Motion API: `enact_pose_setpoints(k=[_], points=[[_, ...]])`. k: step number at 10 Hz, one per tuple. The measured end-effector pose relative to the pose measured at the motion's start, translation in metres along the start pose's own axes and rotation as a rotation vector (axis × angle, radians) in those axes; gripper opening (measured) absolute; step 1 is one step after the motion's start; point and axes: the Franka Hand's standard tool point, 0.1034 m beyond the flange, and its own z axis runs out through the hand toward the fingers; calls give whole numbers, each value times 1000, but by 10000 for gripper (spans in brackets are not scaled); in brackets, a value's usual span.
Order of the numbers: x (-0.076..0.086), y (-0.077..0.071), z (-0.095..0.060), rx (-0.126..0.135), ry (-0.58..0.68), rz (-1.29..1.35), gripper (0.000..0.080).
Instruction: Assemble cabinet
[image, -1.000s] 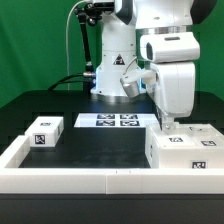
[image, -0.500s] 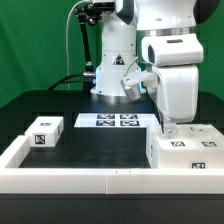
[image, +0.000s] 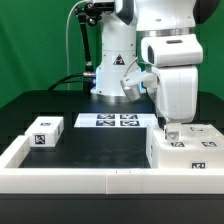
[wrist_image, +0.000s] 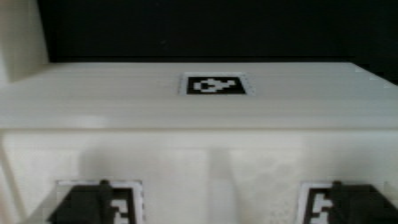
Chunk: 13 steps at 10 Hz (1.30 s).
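Observation:
The cabinet's large white body (image: 185, 152) lies at the exterior view's right, with marker tags on its top and front. A smaller white block (image: 43, 133) with a tag stands at the exterior view's left. My gripper (image: 168, 129) points straight down, just over the body's near-left top. In the wrist view the gripper (wrist_image: 214, 206) is open, with its two dark fingertips (wrist_image: 89, 204) wide apart over the white top. A tag (wrist_image: 215, 86) shows on that surface beyond them. Nothing is held between the fingers.
The marker board (image: 108, 121) lies flat at the table's middle back. A low white rail (image: 70, 178) edges the table's front and sides. The robot's base (image: 112, 75) stands behind the board, with cables to its left.
The arm has shifted slightly to the exterior view's right and a little lower toward the cabinet body's top. The cabinet's tagged left part has moved slightly toward the camera.

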Motion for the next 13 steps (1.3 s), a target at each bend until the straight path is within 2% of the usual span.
enact_pose_setpoints(k=[1, 2, 5, 9, 10, 12, 13], points=[[0, 0, 0, 0, 0, 0, 774], [0, 0, 0, 0, 0, 0, 793], [-1, -4, -3, -7, -3, 8, 797], [3, -34, -30, -31, -30, 201, 797], [9, -41, -30, -49, -24, 246, 797], [8, -43, -28, -43, -24, 253, 797], [9, -43, -27, -43, -20, 353, 797]])
